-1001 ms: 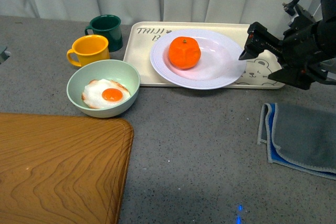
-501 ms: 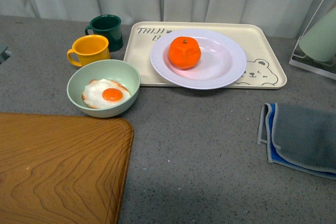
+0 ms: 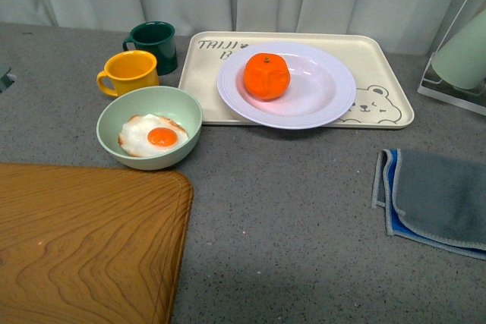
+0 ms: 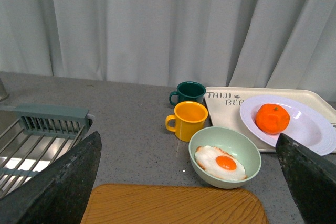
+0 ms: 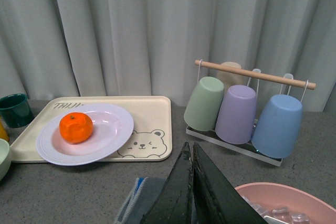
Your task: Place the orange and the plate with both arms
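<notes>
The orange (image 3: 266, 76) lies in the white ridged plate (image 3: 326, 104), which rests on the cream bear tray (image 3: 383, 73). Both also show in the left wrist view, orange (image 4: 272, 118) on plate (image 4: 310, 132), and in the right wrist view, orange (image 5: 75, 127) on plate (image 5: 107, 135). No arm shows in the front view. My left gripper (image 4: 189, 182) is open, held back above the wooden board with nothing between its fingers. My right gripper (image 5: 191, 153) is shut and empty, hanging over the grey cloth, well apart from the plate.
A pale green bowl (image 3: 186, 115) with a fried egg stands left of the tray, with a yellow mug (image 3: 130, 72) and a dark green mug (image 3: 154, 42) behind it. A wooden board (image 3: 83, 240) fills the front left. A grey cloth (image 3: 437, 199), cup rack (image 5: 247, 111) and pink bowl (image 5: 283, 195) are right.
Two seconds ago my right gripper was beside the plate's right rim in the front view. It has since drawn back out of that view. Plate and orange have not moved.
</notes>
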Action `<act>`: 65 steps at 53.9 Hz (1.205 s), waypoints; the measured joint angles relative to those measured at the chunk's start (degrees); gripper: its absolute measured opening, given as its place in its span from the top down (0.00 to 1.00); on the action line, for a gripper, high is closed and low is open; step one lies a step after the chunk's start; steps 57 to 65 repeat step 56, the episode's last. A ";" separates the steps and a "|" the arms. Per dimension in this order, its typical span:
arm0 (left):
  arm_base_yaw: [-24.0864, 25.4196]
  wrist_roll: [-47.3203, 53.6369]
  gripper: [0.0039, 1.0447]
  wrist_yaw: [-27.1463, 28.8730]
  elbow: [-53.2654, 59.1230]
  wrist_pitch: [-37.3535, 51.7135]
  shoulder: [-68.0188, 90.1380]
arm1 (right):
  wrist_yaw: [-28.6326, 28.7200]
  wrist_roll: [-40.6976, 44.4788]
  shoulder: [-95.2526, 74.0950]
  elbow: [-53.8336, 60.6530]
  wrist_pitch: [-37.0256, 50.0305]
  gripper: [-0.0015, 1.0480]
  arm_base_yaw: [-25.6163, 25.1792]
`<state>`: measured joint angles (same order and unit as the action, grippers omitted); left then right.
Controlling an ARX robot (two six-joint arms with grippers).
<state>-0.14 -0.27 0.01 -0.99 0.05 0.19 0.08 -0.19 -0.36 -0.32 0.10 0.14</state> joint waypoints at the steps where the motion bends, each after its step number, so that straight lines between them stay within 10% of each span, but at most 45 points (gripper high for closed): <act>1: 0.00 0.00 0.06 0.00 0.00 0.00 0.00 | 0.00 0.09 0.00 0.00 0.00 0.98 0.00; 33: 0.00 0.00 0.06 0.00 0.00 -0.02 0.00 | 0.00 -0.02 0.11 0.00 0.00 0.07 0.00; 65: 0.00 0.00 0.06 0.00 0.00 -0.02 0.00 | 0.00 0.02 0.11 0.00 0.00 0.09 0.00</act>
